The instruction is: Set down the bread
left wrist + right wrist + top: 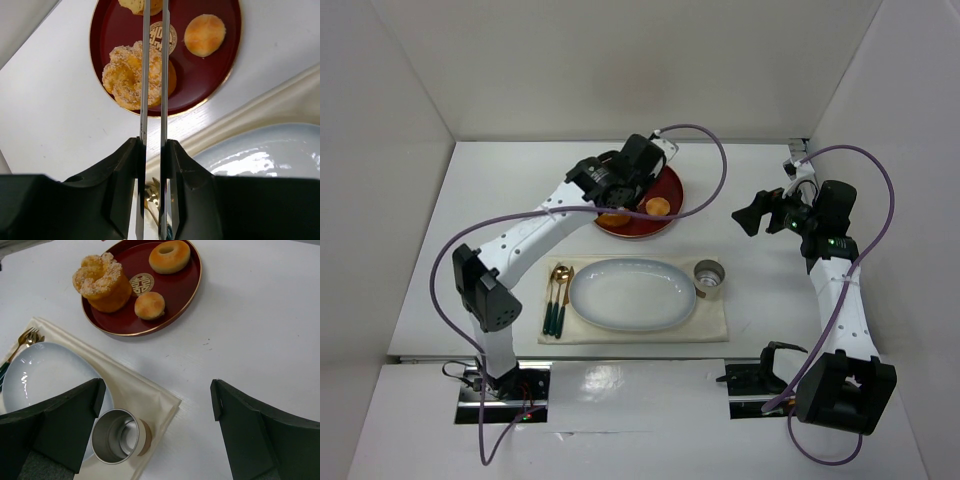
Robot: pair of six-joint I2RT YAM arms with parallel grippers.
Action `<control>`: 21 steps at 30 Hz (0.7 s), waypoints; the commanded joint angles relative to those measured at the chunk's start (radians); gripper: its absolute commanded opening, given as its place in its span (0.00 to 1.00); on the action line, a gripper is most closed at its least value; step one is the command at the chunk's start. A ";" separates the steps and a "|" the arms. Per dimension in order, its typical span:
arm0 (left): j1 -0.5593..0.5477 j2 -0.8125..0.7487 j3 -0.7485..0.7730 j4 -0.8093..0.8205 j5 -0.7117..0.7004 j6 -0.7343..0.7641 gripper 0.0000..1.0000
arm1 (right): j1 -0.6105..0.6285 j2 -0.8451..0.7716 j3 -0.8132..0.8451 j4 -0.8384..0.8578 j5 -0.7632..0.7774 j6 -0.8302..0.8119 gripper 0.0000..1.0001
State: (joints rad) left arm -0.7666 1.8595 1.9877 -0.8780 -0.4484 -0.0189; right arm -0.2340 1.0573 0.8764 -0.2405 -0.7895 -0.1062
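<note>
The bread point(205, 35), a small golden-tan oval piece, lies on the red round tray point(200, 80), right of a sugary flower-shaped pastry point(125, 75). It also shows in the top view point(658, 207) and the right wrist view point(149, 305). My left gripper point(154, 150) is shut on metal tongs point(154, 75). Their two blades run close together over the pastry's right side, and their tips are out of frame. The blades hold nothing that I can see. In the top view the left gripper point(620, 185) hovers over the tray. My right gripper point(157, 395) is open and empty, off to the right point(752, 215).
A ring donut point(169, 256) sits at the tray's far side. A pale oval plate point(633, 293) lies on a cream cloth point(710, 325), with a gold fork and spoon point(558, 295) on its left and a metal cup point(117, 436) on its right. White walls enclose the table.
</note>
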 commanded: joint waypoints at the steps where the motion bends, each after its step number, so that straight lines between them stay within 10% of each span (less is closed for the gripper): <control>1: -0.057 -0.118 -0.035 -0.025 -0.004 -0.062 0.00 | -0.005 0.000 0.026 -0.002 0.001 -0.015 1.00; 21: -0.249 -0.730 -0.629 -0.193 0.198 -0.244 0.00 | -0.005 0.000 0.026 -0.002 0.019 -0.015 1.00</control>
State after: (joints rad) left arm -1.0168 1.1458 1.3525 -1.1122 -0.2951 -0.2466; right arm -0.2340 1.0573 0.8764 -0.2405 -0.7803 -0.1062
